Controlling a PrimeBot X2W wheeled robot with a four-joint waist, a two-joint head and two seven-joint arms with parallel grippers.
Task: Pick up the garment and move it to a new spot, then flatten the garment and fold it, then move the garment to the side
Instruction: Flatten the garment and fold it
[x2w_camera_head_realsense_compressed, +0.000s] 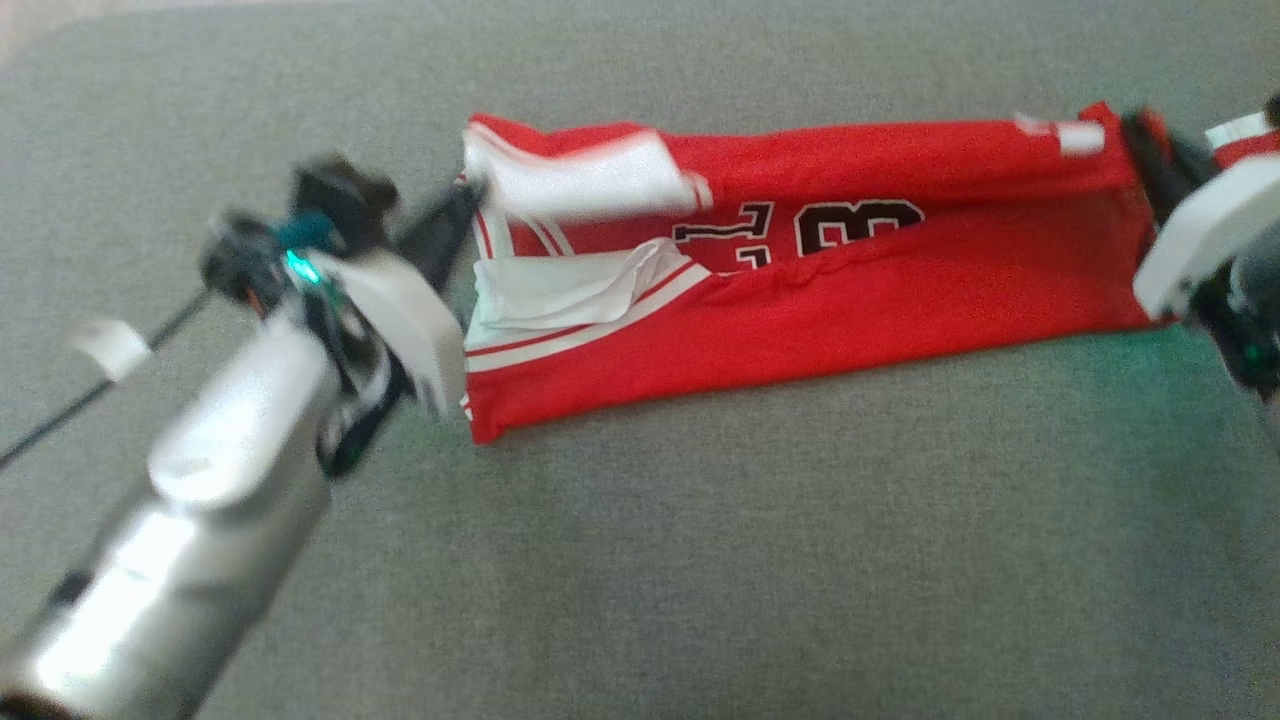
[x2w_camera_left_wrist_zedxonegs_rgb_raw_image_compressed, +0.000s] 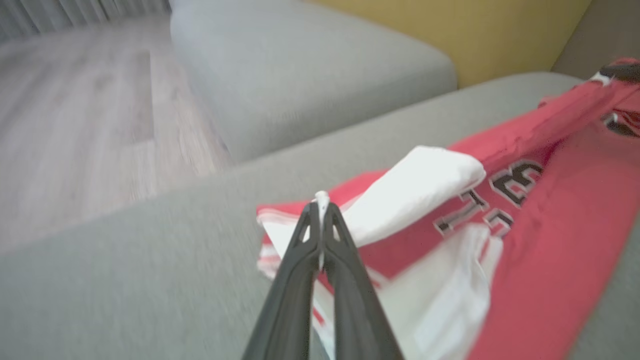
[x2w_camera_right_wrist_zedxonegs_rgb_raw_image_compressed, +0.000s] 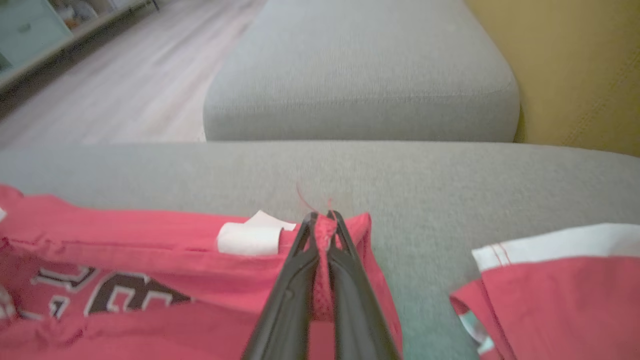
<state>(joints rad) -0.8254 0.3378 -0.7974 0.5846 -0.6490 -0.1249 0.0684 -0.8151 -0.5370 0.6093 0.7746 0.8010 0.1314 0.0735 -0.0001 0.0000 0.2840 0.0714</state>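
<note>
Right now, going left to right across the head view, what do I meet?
Silver left forearm → left gripper → red fabric jersey with white trim and black numerals, pinched at both ends → right gripper.

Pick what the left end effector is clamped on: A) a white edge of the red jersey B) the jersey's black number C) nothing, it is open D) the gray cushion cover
A: in the left wrist view the left end effector is shut, with a bit of white cloth from the jersey pinched at its tips.
</note>
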